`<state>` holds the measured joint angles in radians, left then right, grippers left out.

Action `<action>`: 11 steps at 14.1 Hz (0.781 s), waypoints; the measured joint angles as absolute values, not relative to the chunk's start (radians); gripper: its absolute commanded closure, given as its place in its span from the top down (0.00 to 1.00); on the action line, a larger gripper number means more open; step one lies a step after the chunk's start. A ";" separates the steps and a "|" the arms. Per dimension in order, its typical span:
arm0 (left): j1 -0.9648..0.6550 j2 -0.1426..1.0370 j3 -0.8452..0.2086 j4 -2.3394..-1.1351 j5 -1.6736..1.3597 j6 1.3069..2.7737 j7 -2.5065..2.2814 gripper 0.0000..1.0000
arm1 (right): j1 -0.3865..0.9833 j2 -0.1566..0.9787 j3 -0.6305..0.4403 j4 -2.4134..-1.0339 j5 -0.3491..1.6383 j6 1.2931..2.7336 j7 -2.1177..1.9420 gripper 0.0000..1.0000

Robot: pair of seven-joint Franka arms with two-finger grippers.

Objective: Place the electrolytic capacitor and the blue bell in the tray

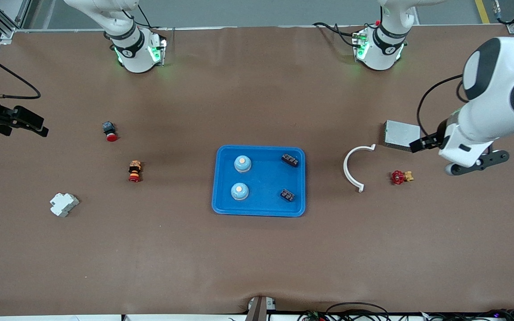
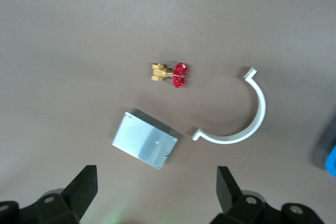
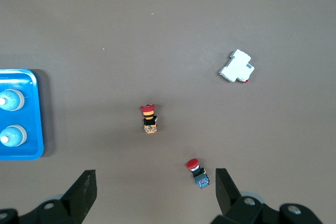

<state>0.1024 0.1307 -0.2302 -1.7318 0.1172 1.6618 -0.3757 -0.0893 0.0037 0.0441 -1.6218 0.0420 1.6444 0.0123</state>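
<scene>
The bright blue tray (image 1: 263, 178) lies mid-table. Two blue bells (image 1: 242, 163) (image 1: 239, 191) stand in it on the side toward the right arm's end. Two small dark blocky parts (image 1: 290, 159) (image 1: 287, 195), which I take for the electrolytic capacitors, lie in it on the side toward the left arm's end. My left gripper (image 1: 421, 144) (image 2: 156, 192) hangs open and empty over the silver box. My right gripper (image 1: 38, 127) (image 3: 156, 192) hangs open and empty at the right arm's end of the table. The right wrist view shows the tray's rim (image 3: 21, 153) and both bells (image 3: 10, 99) (image 3: 11, 135).
Toward the left arm's end lie a silver box (image 1: 401, 133) (image 2: 144, 139), a white curved clamp (image 1: 350, 169) (image 2: 252, 124) and a red-handled brass valve (image 1: 400, 177) (image 2: 170, 73). Toward the right arm's end lie two red push buttons (image 1: 109, 131) (image 1: 134, 171) and a white breaker (image 1: 64, 204).
</scene>
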 measured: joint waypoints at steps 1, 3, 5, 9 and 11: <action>0.122 0.119 -0.230 -1.741 0.116 1.662 -0.335 1.00 | -0.089 0.001 0.046 -1.622 0.038 1.647 0.012 1.00; 0.157 0.098 -0.230 -1.749 0.095 1.663 -0.263 1.00 | -0.088 -0.002 0.052 -1.620 0.019 1.655 0.011 1.00; 0.184 0.076 -0.230 -1.754 0.083 1.663 -0.197 1.00 | -0.086 -0.010 0.058 -1.618 0.009 1.657 0.011 1.00; 0.197 0.037 -0.231 -1.764 0.072 1.663 -0.152 1.00 | -0.085 -0.020 0.058 -1.618 0.005 1.657 0.011 1.00; 0.196 0.019 -0.234 -1.766 0.065 1.664 -0.151 1.00 | -0.085 -0.020 0.058 -1.618 0.005 1.658 0.011 1.00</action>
